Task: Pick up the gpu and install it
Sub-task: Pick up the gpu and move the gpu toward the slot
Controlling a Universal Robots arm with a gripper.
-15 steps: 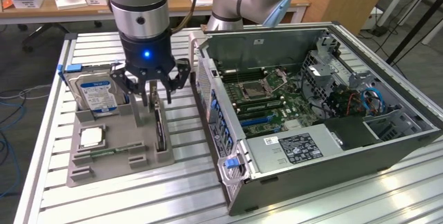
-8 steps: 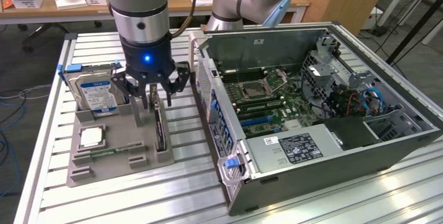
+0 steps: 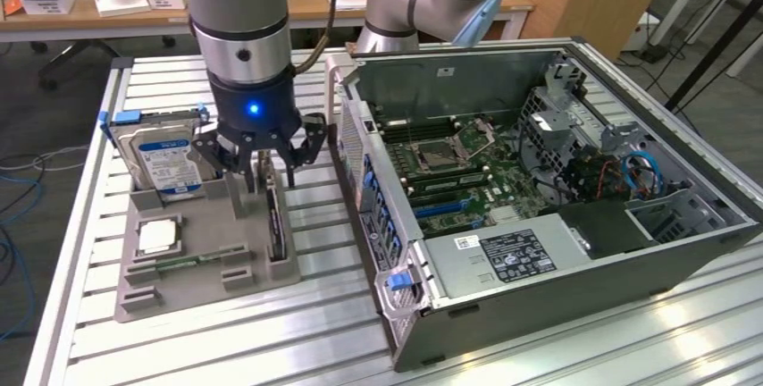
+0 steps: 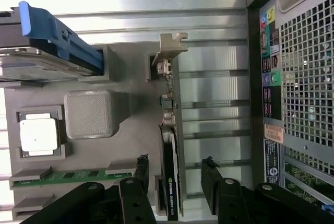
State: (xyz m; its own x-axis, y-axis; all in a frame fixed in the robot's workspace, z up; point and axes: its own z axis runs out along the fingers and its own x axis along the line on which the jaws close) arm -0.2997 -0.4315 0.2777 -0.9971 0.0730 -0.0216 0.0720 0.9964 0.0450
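**Step in hand:** pick-up, approach phase. The gripper [image 3: 260, 164] hangs directly over the gpu [image 3: 277, 221]. The card stands on its long edge in a slot of the grey parts holder [image 3: 179, 301], on the side nearest the open computer case [image 3: 667, 243]. It sits in its slot, not lifted.

**Wrist view:** the fingers [image 4: 142, 174] are spread most of the way, one on each side of the card's black body, and hold nothing. A gap shows on both sides. The pads appear clear of the card, though contact at the very tips can't be ruled out from this angle. The silver bracket [image 4: 171, 51] lies well clear of the fingers.

**Also on the holder, untouched:** the blue-labelled hard drive [image 3: 167, 158], the CPU [image 3: 155, 237] and the memory stick [image 3: 191, 264].

**Judgement:** installation has not begun, and the motherboard [image 3: 459, 180] shows no card fitted. A grip here calls for closing squarely on the card's two flat faces. The lift should go straight up so the card doesn't bind in the holder slot.
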